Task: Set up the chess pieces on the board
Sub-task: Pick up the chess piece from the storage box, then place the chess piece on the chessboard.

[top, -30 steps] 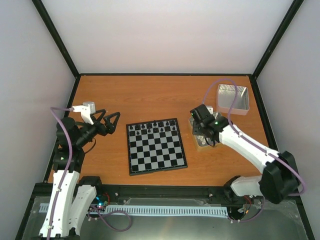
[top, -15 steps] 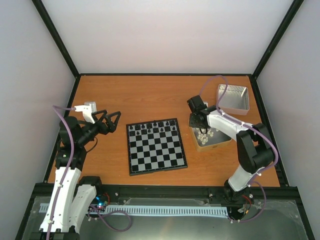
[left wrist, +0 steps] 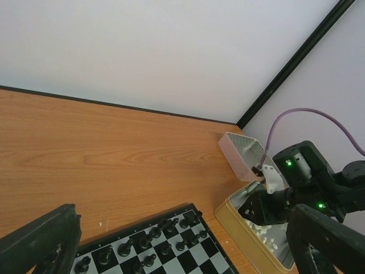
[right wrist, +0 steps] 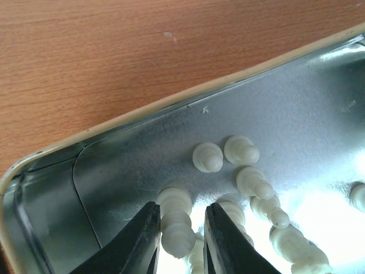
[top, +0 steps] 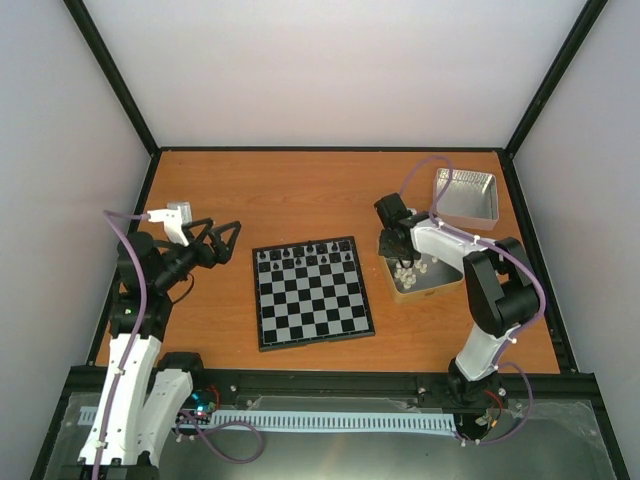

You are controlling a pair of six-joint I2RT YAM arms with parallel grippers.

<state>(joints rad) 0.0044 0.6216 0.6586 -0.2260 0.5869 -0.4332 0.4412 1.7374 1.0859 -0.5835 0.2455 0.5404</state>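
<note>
The board (top: 313,292) lies mid-table with tiny black pieces (top: 305,256) on its two far rows; it also shows in the left wrist view (left wrist: 154,251). The cream-white chess pieces (top: 405,270) are loose in a gold-rimmed tin (top: 432,285) right of the board. My right gripper (top: 400,262) reaches down into that tin. In the right wrist view it (right wrist: 181,214) is open, its jaws on either side of one standing white piece (right wrist: 174,225), with a gap at the right jaw. My left gripper (top: 225,240) is open and empty, held above the table left of the board.
A second silver tin (top: 466,197) stands at the back right, also in the left wrist view (left wrist: 242,151). Several more white pieces (right wrist: 207,157) are by the jaws, close to the tin's wall (right wrist: 114,171). Black frame posts and white walls bound the table.
The right arm has folded in, its elbow swinging up and left, and its gripper has dropped into the near tin over the white pieces. The left arm has barely moved.
</note>
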